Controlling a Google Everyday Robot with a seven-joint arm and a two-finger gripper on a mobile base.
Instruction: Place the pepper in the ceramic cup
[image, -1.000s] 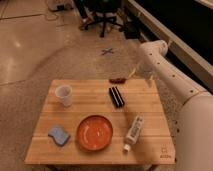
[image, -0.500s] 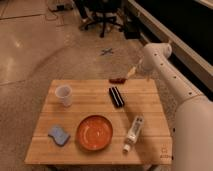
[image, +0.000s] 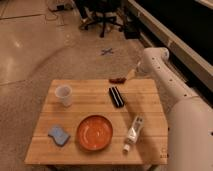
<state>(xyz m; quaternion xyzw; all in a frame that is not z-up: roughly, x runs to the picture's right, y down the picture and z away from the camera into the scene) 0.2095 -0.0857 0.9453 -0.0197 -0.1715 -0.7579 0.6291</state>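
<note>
As the pepper (image: 117, 79) is not yet grasped, the step in hand is judged to be the approach. The pepper is seen lying flat at the far edge of the wooden bench (image: 150, 107). The tool (image: 132, 75) is placed just to its right, spread wide, with nothing held. The ceramic cup (image: 63, 95) is set upright near the left side, well apart. Next, the tool would need to be lowered over the pepper and closed on it.
</note>
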